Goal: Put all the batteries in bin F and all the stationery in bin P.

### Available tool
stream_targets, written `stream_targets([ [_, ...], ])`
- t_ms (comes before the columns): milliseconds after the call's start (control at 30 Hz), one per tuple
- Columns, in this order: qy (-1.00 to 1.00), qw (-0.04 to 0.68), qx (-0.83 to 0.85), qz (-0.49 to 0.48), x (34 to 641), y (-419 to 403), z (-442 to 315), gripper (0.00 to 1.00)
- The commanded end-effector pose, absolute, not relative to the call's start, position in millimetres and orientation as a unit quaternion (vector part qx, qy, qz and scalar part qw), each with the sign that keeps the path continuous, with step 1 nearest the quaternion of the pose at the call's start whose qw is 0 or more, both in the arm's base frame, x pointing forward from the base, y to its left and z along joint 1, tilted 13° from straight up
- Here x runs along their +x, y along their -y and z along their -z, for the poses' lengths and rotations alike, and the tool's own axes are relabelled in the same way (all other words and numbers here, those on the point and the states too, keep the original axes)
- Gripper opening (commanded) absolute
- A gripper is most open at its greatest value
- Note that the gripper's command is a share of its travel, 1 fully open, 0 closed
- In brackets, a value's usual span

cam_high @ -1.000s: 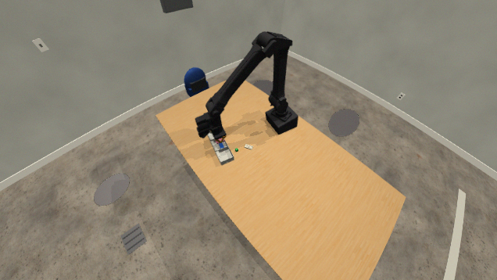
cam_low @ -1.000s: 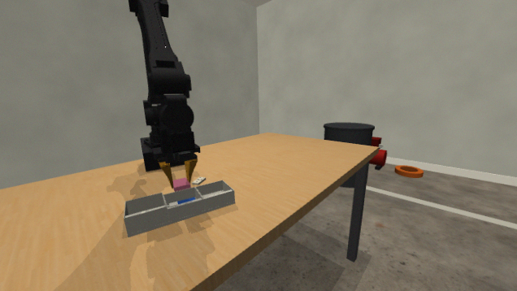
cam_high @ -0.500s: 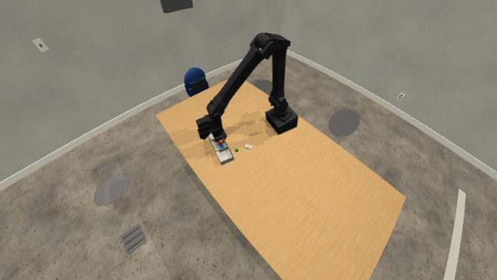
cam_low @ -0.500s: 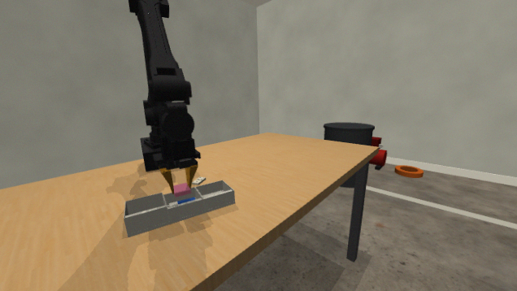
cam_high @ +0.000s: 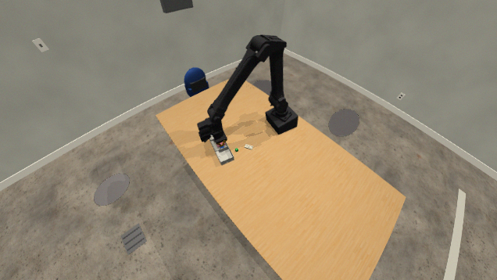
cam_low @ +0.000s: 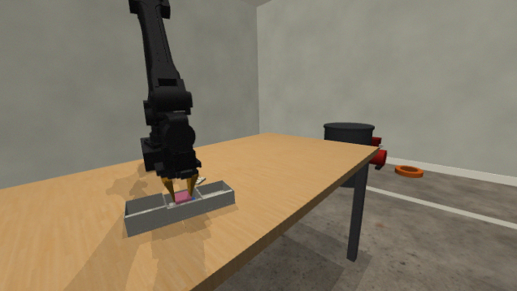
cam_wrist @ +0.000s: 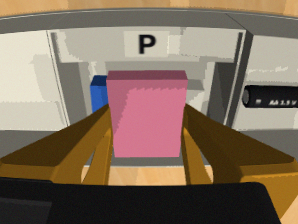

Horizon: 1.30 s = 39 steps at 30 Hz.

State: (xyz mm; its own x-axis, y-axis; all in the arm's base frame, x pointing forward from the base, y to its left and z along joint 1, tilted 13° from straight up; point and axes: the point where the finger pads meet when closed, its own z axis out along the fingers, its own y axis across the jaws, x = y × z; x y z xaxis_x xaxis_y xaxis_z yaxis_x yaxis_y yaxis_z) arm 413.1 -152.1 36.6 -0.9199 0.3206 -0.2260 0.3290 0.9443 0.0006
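A pink block [cam_high: 221, 144] [cam_low: 183, 197] [cam_wrist: 149, 120], judged to be an eraser, was grasped in the robot's hand [cam_high: 221, 143] [cam_low: 183, 199] [cam_wrist: 146, 112] at the middle bin, marked P [cam_high: 216, 152] [cam_low: 183, 211] [cam_wrist: 105, 46], over the bench [cam_high: 293, 176] [cam_low: 284, 158] [cam_wrist: 145, 175].

The block could have landed tilted on the blue thing [cam_low: 193, 198] [cam_wrist: 98, 97] beside it if released high. The fingers, close to the dividers, could have snagged one while opening or rising and dragged the three-bin tray [cam_high: 226, 162] [cam_low: 146, 228] [cam_wrist: 150, 20]. A sideways pull could have carried the block out again.

Counted were one hand, one pink block, one blue thing and one tray of three bins. One AA battery [cam_wrist: 272, 97] lay in a neighboring bin, its letter unseen. One green thing [cam_high: 236, 150] and one pale, dotted piece [cam_high: 248, 147] [cam_low: 200, 180] lay outside, apart. Whether pale patches in P were further items could not be told.

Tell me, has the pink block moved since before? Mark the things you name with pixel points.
Yes. The pink block [cam_high: 221, 144] [cam_low: 183, 197] [cam_wrist: 147, 117] has gone down, closer to the bin marked P [cam_high: 223, 150] [cam_low: 184, 210] [cam_wrist: 95, 46], in the exterior view.
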Motion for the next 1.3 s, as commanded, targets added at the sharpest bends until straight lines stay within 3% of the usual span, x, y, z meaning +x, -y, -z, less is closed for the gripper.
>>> stream_targets([
  [0,-0.976,0.143,0.162,0.025,435,162,-56,0.34],
  [133,-0.977,0.140,0.162,0.024,436,163,-55,0.34],
  [167,-0.977,0.133,0.165,0.022,427,158,-52,0.44],
  [1267,-0.975,0.148,0.162,0.026,430,162,-87,0.44],
])
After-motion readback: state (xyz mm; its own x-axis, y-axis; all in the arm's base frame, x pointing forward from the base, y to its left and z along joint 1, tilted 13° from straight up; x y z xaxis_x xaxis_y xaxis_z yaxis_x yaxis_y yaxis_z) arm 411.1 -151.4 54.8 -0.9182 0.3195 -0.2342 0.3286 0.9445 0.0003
